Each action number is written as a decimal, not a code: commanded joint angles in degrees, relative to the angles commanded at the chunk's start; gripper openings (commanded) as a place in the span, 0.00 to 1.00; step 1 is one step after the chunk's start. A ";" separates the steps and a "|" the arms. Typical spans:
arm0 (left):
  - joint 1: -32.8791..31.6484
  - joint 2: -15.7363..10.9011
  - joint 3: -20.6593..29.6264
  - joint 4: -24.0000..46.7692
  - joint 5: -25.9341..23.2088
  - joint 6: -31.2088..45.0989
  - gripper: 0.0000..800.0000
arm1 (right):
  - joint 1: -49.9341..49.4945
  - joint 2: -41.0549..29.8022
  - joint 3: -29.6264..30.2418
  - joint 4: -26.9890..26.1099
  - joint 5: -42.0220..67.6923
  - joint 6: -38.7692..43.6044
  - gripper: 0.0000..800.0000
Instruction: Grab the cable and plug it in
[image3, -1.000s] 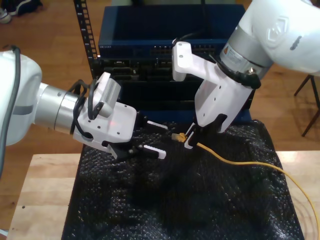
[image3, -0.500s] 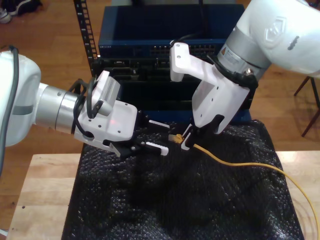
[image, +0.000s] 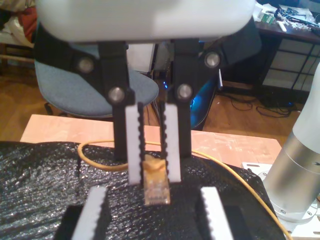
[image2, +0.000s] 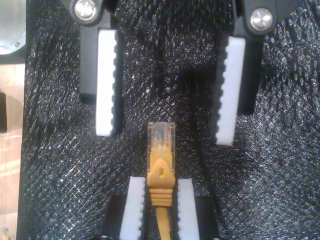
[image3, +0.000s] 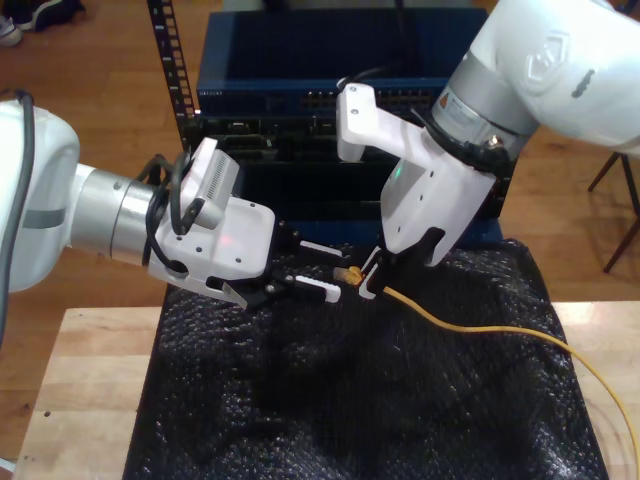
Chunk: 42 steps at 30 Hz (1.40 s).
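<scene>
The yellow-orange cable (image3: 500, 330) trails across the mat from the exterior view's right. Its clear plug (image2: 161, 134) sticks out in front of my second gripper (image2: 161, 184), which is shut on the boot just behind it. That gripper (image3: 365, 282) hangs from the arm at the exterior view's right. My first gripper (image3: 337, 271), on the arm at the exterior view's left, faces it and is open. The plug (image: 156, 189) tip lies between my first gripper's white fingers (image: 95, 212), touching neither. In the first wrist view my second gripper (image: 154, 177) pinches the plug.
A black bubble-textured mat (image3: 350, 410) covers the wooden table (image3: 90, 400). Behind it stands a blue network switch (image3: 300, 90) in a rack, with rows of ports facing the grippers. A rack rail (image3: 172, 60) rises at the back, toward the exterior view's left.
The two grippers have closed in on each other. My first gripper slid toward the exterior view's right, and the plug now sits between its open fingers.
</scene>
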 joint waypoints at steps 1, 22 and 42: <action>0.00 0.00 0.00 0.00 0.09 -0.09 0.44 | 0.00 0.00 0.00 0.00 0.00 0.00 0.01; 0.00 -0.09 0.09 -0.18 0.26 -0.09 0.33 | 0.26 0.35 -0.26 0.00 -0.09 0.00 0.01; 0.00 -0.09 0.00 -0.62 0.18 -0.09 0.27 | 0.26 0.70 -0.62 0.09 0.00 0.00 0.01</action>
